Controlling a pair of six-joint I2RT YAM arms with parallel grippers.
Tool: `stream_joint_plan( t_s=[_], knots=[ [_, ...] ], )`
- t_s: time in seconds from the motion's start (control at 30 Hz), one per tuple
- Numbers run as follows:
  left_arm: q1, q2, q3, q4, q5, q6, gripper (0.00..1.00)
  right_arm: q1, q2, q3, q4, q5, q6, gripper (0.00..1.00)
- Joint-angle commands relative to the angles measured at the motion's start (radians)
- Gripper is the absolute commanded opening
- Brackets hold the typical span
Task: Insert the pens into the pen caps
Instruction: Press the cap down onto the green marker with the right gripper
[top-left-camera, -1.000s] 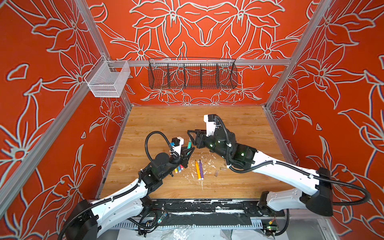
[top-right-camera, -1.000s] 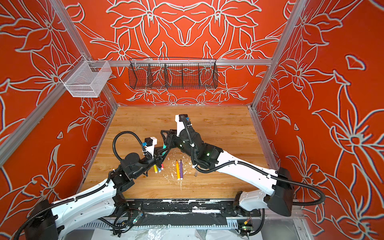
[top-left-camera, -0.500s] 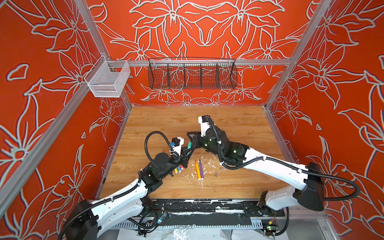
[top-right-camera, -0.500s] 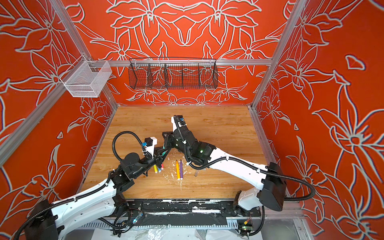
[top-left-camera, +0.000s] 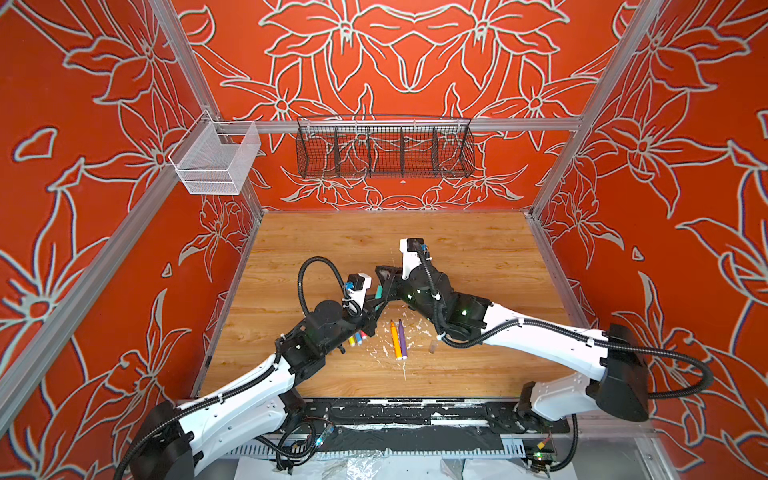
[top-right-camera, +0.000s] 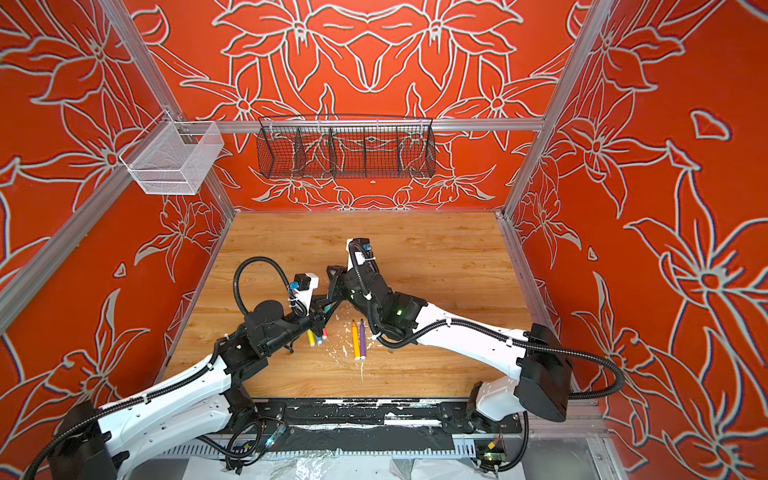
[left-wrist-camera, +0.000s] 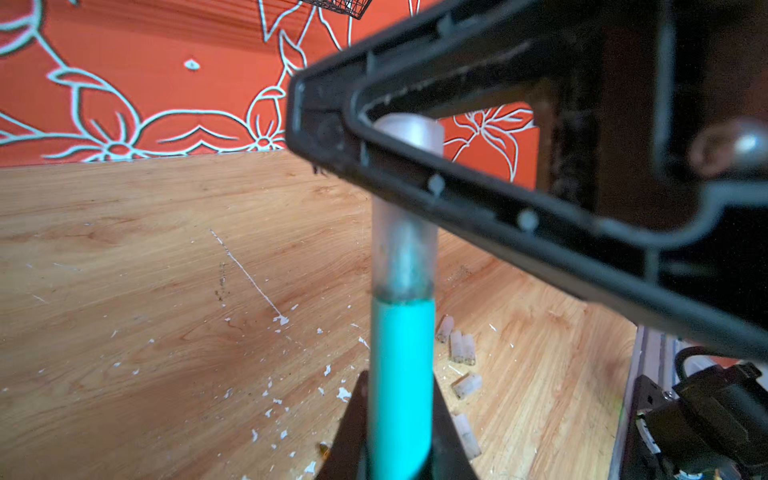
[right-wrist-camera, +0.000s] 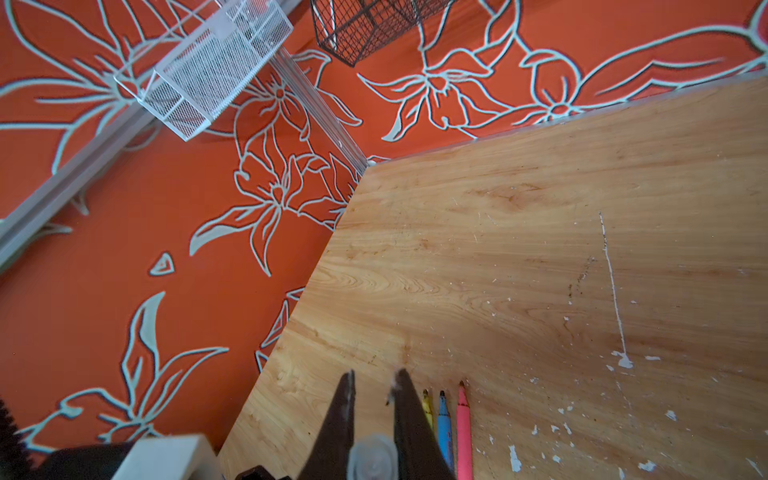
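Above the wooden table (top-left-camera: 332, 249), my left gripper (top-left-camera: 373, 302) pinches the teal pen (left-wrist-camera: 401, 374); my right gripper (right-wrist-camera: 375, 374) is clamped on the clear cap (left-wrist-camera: 405, 232) covering its tip. Several spare caps (left-wrist-camera: 461, 349) lie on the table. A white mesh basket (top-left-camera: 216, 162) and a black wire basket (top-left-camera: 384, 151) hang on the walls, wall pattern showing through. A second ago my right arm stood slightly farther right.

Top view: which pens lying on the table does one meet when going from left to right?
In a top view: yellow pen → blue pen → pink pen → orange pen → purple pen.
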Motion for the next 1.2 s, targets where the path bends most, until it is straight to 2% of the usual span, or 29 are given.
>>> stream_joint_plan(
  t_s=[0.0, 0.17, 0.3, 0.4, 0.67, 1.03, 1.17],
  knots=[
    [0.039, -0.011, 0.147, 0.115, -0.111, 0.023, 0.00, 0.107, 0.024, -0.076, -0.049, -0.153, 0.055, 0.00],
    [0.101, 0.029, 0.268, 0.079, -0.084, 0.002, 0.00, 0.161, 0.027, -0.133, 0.036, -0.180, 0.070, 0.00],
    [0.182, 0.031, 0.311, 0.077, -0.067, -0.053, 0.00, 0.202, 0.008, -0.172, 0.099, -0.190, 0.072, 0.00],
    [0.224, 0.034, 0.337, 0.056, -0.063, -0.042, 0.00, 0.233, -0.012, -0.189, 0.126, -0.197, 0.073, 0.00],
    [0.242, 0.016, 0.344, 0.065, -0.092, 0.035, 0.00, 0.286, -0.025, -0.190, 0.147, -0.220, 0.079, 0.00],
    [0.336, -0.014, 0.343, 0.090, -0.090, -0.071, 0.00, 0.301, -0.044, -0.231, 0.196, -0.211, 0.114, 0.00],
    [0.370, -0.003, 0.352, 0.092, -0.046, -0.109, 0.00, 0.313, -0.025, -0.216, 0.222, -0.230, 0.108, 0.00]
  ],
)
